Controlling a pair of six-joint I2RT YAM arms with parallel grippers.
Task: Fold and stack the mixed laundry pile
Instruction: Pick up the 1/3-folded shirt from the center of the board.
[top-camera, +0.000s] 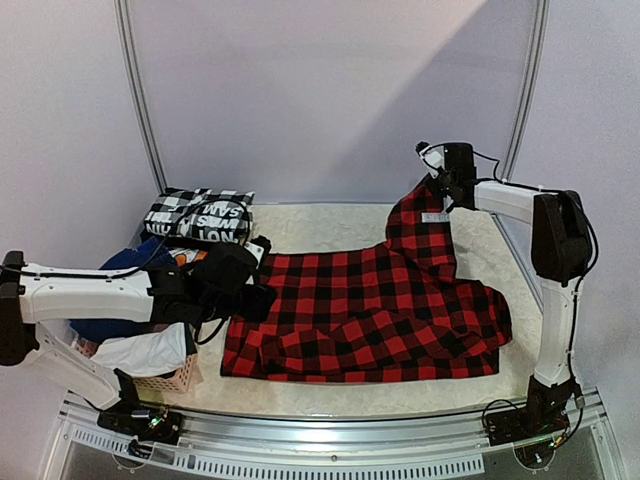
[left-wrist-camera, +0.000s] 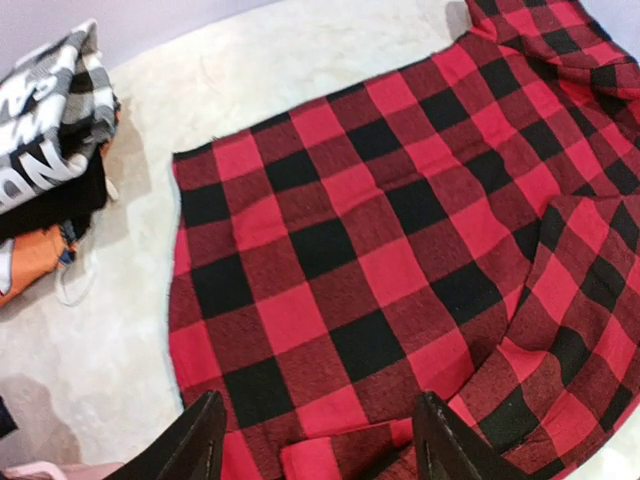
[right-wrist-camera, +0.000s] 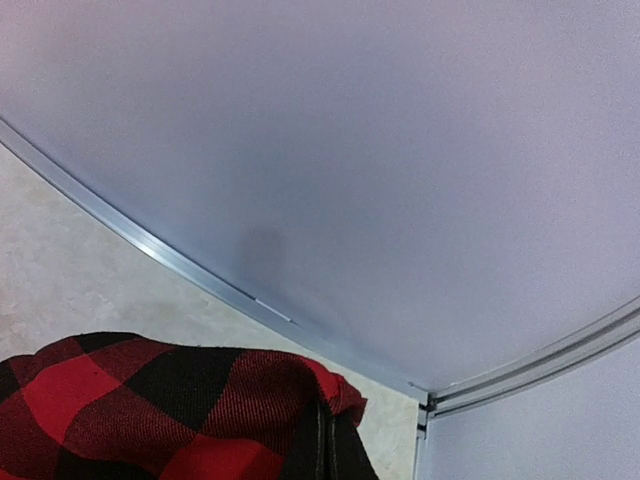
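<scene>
Left pincer (left-wrist-camera: 318, 415) wide apart above left edge of red-and-black plaid shirt (top-camera: 370, 310) | right pincer (top-camera: 438, 188) grips its raised far-right corner | shirt runs left-right

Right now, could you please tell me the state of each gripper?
Left gripper: open, above the plaid shirt.
Right gripper: shut on a lifted corner of the plaid shirt.

Robot-manipulation laboratory cell. Plain pale backdrop panels (top-camera: 330, 90), held in straight aluminium frame strips (top-camera: 140, 100), close off the far and side edges of a table with a cream fleecy cover (top-camera: 320, 225). The left arm (top-camera: 90, 290) and right arm (top-camera: 555, 240) are bolted to a metal rail (top-camera: 320, 440) along the near edge.
</scene>
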